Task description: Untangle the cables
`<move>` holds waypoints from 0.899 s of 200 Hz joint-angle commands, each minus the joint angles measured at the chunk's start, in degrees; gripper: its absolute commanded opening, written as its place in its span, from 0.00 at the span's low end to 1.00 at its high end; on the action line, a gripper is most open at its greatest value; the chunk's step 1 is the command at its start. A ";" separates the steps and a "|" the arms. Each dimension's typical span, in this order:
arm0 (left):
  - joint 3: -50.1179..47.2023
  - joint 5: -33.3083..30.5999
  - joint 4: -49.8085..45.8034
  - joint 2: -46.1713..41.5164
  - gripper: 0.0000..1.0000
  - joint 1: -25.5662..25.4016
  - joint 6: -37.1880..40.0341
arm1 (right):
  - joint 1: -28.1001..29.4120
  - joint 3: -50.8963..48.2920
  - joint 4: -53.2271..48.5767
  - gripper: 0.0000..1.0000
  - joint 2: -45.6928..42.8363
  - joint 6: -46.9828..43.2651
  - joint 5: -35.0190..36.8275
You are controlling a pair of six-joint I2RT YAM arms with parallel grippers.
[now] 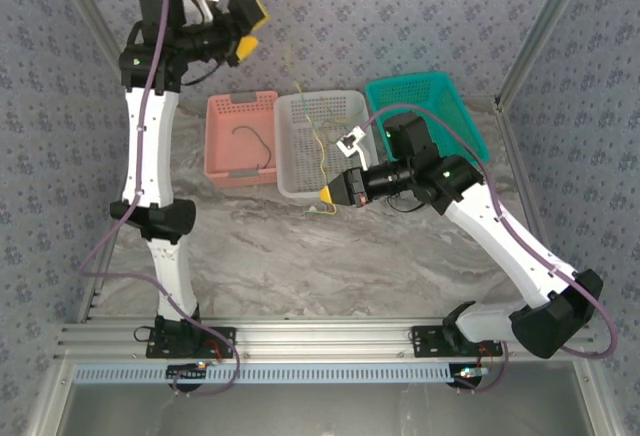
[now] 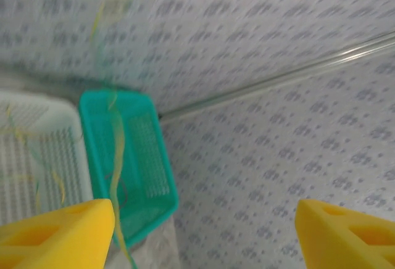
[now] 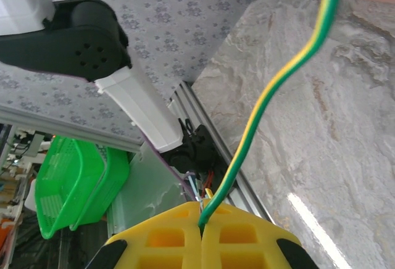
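Two grippers, three baskets. Left gripper (image 1: 245,31) is wide open, empty, raised well above the baskets. One dark cable (image 1: 258,133) lies in the pink basket (image 1: 243,99) below it. Thin yellow wires (image 1: 318,146) sit in the white basket (image 1: 283,146), count unclear. Right gripper (image 1: 328,194), at that basket's near edge, is clamped on one yellow-green cable (image 3: 278,90). Teal basket (image 1: 405,83) sits beyond it.
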 commanded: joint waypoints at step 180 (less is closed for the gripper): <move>-73.75 -5.00 22.97 -40.21 0.43 -24.26 12.23 | -7.76 0.03 8.87 0.00 -4.69 9.11 5.74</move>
